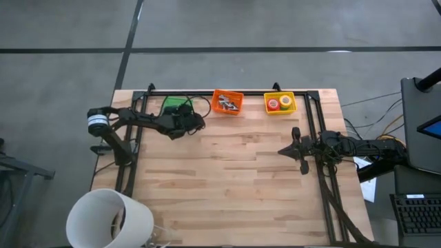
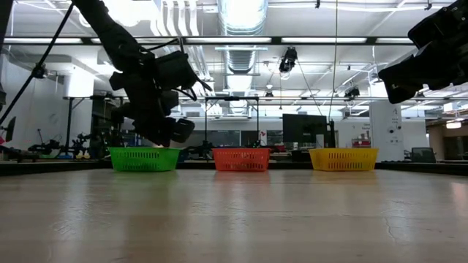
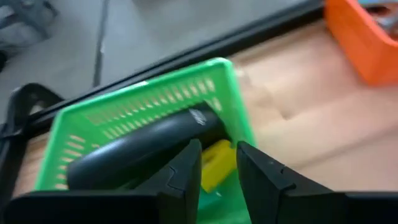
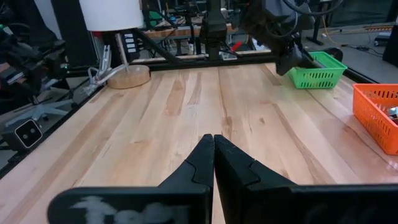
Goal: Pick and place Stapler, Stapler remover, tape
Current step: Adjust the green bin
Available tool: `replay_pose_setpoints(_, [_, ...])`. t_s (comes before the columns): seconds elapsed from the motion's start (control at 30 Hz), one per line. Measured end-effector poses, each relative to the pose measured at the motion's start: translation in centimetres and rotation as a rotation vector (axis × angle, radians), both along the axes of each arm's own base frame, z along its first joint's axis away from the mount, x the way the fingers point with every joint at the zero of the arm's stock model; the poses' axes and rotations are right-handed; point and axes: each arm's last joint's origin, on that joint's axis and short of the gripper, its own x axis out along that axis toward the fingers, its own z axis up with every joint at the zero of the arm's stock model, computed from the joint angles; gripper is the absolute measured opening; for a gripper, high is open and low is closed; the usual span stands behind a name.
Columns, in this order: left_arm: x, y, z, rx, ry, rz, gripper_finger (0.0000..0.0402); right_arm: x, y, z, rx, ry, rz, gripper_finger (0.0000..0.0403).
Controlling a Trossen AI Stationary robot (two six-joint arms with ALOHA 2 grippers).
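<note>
The right gripper (image 4: 213,144) waits with fingers pressed together, well apart from the green basket (image 3: 200,83). The left gripper (image 3: 217,163) hangs over that basket, slightly parted and empty; the stapler (image 3: 144,149) lies inside.

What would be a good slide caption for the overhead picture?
Left gripper hovers open by the green basket holding the stapler; right gripper waits shut near the table's right edge.
</note>
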Motion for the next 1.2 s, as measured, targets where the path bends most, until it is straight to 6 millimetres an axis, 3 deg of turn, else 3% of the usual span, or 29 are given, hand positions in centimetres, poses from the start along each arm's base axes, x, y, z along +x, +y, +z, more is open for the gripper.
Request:
replay_pose_setpoints(0.2, [1.2,-2.3,0.2,-0.049,0.029,-0.175,0.0078,0.0,0.0,0.0,0.000,0.000,0.000,0.0009])
replay_pose_setpoints(0.33, [2.2,-4.2,0.8,0.010,0.105,-0.291,0.0046,0.0,0.0,0.0,0.000,0.000,0.000,0.0009])
replay_pose_setpoints(0.47, [2.0,-4.9,1.7,0.131,0.196,-0.243,0.0016,0.0,0.0,0.0,0.000,0.000,0.000,0.0009])
replay_pose_setpoints(0.7, [1.5,-5.5,4.3,0.147,0.095,-0.270,0.0004,0.0,0.0,0.0,0.000,0.000,0.000,0.0009])
replay_pose_setpoints(0.8, [1.5,-6.3,5.4,0.055,-0.023,-0.411,0.0003,0.0,0.0,0.0,0.000,0.000,0.000,0.0009])
replay_pose_setpoints(0.93, [1.7,-7.1,4.7,-0.139,-0.126,-0.684,0.0002,0.0,0.0,0.0,0.000,-0.001,0.000,0.0009])
replay_pose_setpoints(1.2, [1.6,-6.6,0.5,-0.202,-0.092,-0.626,0.0002,0.0,0.0,0.0,0.000,0.000,0.000,0.0009])
